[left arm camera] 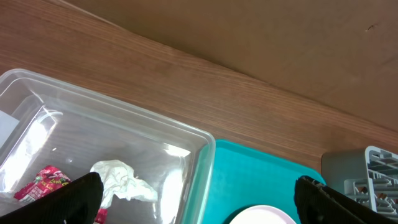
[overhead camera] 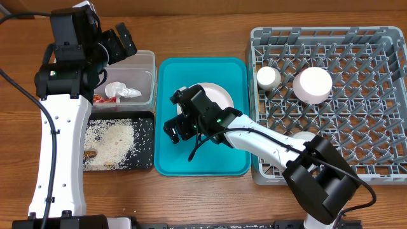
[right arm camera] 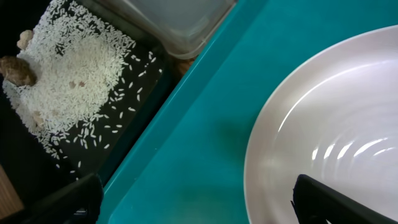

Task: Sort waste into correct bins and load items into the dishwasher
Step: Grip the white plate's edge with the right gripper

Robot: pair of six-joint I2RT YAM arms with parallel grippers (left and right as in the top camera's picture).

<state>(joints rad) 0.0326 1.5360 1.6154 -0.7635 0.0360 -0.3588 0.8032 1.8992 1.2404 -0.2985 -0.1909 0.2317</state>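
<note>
The right gripper (overhead camera: 173,113) hangs over the left half of the teal tray (overhead camera: 210,159), its jaws spread wide with nothing between them; one finger stands above the left edge of the pale plate (overhead camera: 219,95), which lies flat in the far part of that tray. The left gripper (overhead camera: 119,43) hovers at the far-left end of the table over the far edge of the clear tub (overhead camera: 145,63), jaws likewise wide apart and empty. In the tub lie the crumpled tissue (overhead camera: 121,91) and, just left of it, the candy wrapper (overhead camera: 100,98); the rice scraps (overhead camera: 111,137) are spread in the black tray (overhead camera: 143,152) (just near of the tub). On the right, the dish rack (overhead camera: 356,140) holds the cup (overhead camera: 268,77) and the bowl (overhead camera: 312,84) side by side in its far-left part.
</note>
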